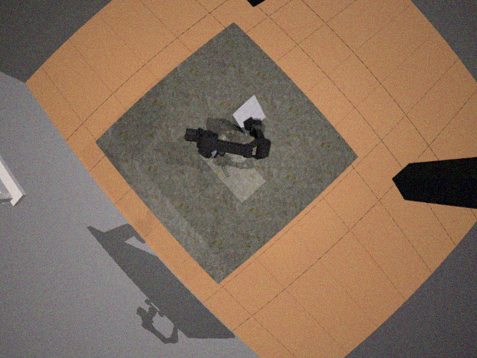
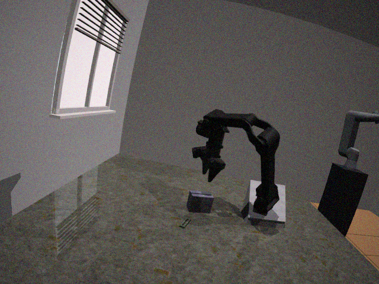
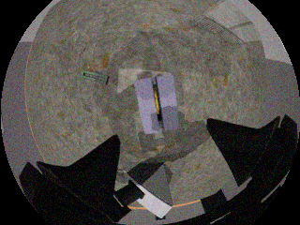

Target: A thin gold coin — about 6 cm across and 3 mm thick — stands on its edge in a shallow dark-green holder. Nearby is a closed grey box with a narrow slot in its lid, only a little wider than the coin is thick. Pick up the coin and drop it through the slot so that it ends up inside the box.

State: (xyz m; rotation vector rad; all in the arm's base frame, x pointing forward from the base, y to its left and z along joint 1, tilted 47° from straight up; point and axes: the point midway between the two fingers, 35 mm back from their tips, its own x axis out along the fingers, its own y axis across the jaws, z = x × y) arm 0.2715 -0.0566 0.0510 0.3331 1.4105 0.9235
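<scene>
The grey box (image 2: pixel 200 205) (image 3: pixel 145 100) stands closed on the table, its lid slot running lengthwise. The gold coin (image 3: pixel 157 101) shows as a thin yellow strip within the slot in the wrist view; in the exterior view nothing of it stands above the lid. How deep it lies I cannot tell. The dark-green holder (image 1: pixel 225 171) (image 2: pixel 183 226) (image 3: pixel 96 74) lies beside the box, empty. My gripper (image 2: pixel 206 177) (image 3: pixel 163 128) is wide open and empty, above the box. In the top view the arm hides most of the box.
The arm's white base plate (image 2: pixel 280 203) (image 1: pixel 250 107) is on the table to the right of the box as the exterior camera sees it. A black pedestal (image 2: pixel 342 195) (image 1: pixel 439 183) with a grey arm (image 2: pixel 348 134) stands past the table edge. A pale light patch (image 1: pixel 244 186) falls on the table.
</scene>
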